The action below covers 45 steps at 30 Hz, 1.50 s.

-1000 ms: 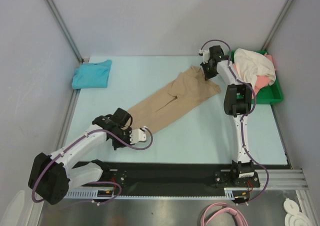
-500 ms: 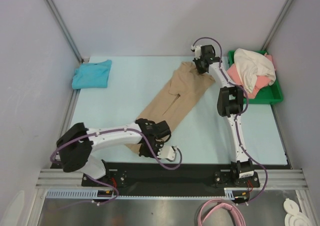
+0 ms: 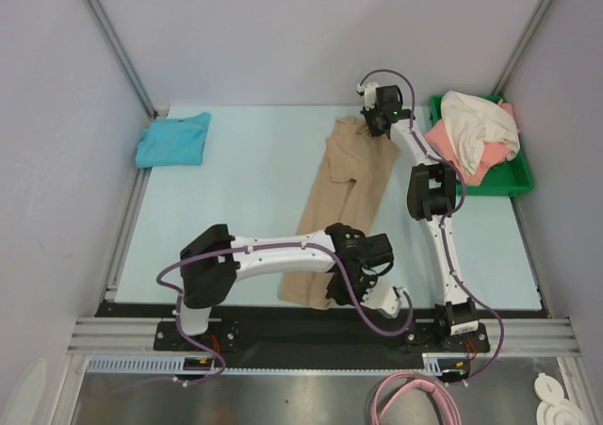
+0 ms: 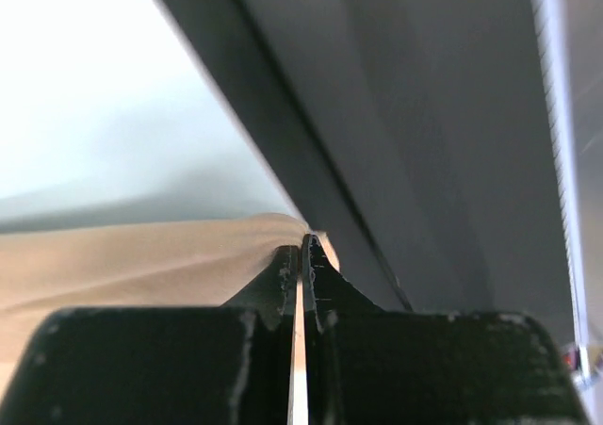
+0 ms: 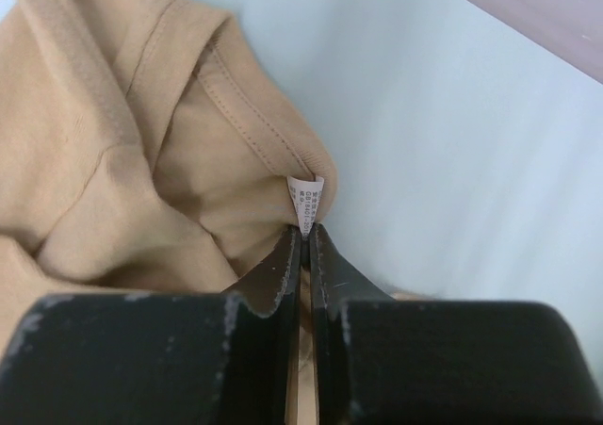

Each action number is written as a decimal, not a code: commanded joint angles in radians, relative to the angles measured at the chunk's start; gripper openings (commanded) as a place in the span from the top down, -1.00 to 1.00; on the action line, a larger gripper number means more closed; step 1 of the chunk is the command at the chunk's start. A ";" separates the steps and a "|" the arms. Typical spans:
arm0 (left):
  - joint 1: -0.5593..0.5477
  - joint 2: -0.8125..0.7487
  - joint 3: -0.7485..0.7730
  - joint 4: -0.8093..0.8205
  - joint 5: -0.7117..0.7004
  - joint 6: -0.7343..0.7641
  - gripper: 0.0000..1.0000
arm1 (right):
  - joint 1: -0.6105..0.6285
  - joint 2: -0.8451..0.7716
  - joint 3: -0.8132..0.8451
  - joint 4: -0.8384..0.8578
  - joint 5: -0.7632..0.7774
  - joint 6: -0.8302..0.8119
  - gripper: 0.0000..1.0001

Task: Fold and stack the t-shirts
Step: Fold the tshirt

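The tan t-shirt (image 3: 350, 175) lies stretched in a long band from the far middle of the table to the near edge. My right gripper (image 3: 374, 123) is shut on its far end; in the right wrist view (image 5: 303, 232) the jaws pinch cloth beside a white label (image 5: 308, 199). My left gripper (image 3: 363, 272) is shut on the shirt's near end; in the left wrist view (image 4: 301, 251) tan cloth (image 4: 132, 255) sits between the closed jaws, next to the black rail (image 4: 283, 142). The teal t-shirt (image 3: 173, 139) lies folded at the far left. The cream-white t-shirt (image 3: 476, 123) and coral-pink t-shirt (image 3: 450, 147) lie heaped in the tray.
A green plastic tray (image 3: 513, 175) stands at the far right. Grey walls enclose the table on three sides. A black rail (image 3: 283, 319) runs along the near edge.
My left gripper has swept right along the near edge, dragging the shirt's near end with it. The shirt now lies nearly straight front to back. My right gripper shifted slightly left.
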 commanded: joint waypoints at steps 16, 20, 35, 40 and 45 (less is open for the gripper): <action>0.321 -0.135 0.225 0.146 0.345 -0.235 -1.00 | -0.105 -0.509 -0.539 0.200 -0.097 0.115 0.18; 0.593 -0.025 0.318 0.238 0.459 -0.404 -1.00 | -0.127 -0.810 -0.794 0.174 -0.211 0.158 0.14; 0.924 0.674 0.952 0.520 0.694 -0.892 -0.40 | -0.121 -1.445 -1.461 0.062 -0.470 0.209 0.05; 0.934 0.736 0.958 0.514 0.633 -0.893 -0.33 | -0.119 -1.538 -1.532 0.088 -0.455 0.187 0.03; 0.940 0.765 0.961 0.504 0.541 -0.873 -0.38 | -0.119 -1.547 -1.523 0.088 -0.473 0.194 0.02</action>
